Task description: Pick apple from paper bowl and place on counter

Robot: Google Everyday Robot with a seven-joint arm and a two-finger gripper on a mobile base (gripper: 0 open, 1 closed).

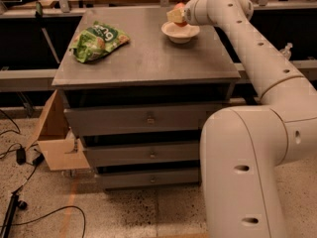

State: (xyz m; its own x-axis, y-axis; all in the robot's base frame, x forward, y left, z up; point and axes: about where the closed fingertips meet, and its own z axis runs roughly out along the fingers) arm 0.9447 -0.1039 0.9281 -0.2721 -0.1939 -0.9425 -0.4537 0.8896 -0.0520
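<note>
Grey metal desk (148,63): flat square top, dull and scuffed, sitting on a grey three-drawer cabinet (148,133). Two things lie directly on it. Green snack bag (99,41) lies flat and crumpled near the back-left corner. White paper bowl (181,32) stands upright at the back right, close to the far edge. Bag and bowl well apart. Gripper (177,15) is just above the bowl, arm (257,53) reaching in over the desk's right side.

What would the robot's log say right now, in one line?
hand: at apple, over paper bowl | apple: not yet on counter | snack bag: on counter, apart from bowl
</note>
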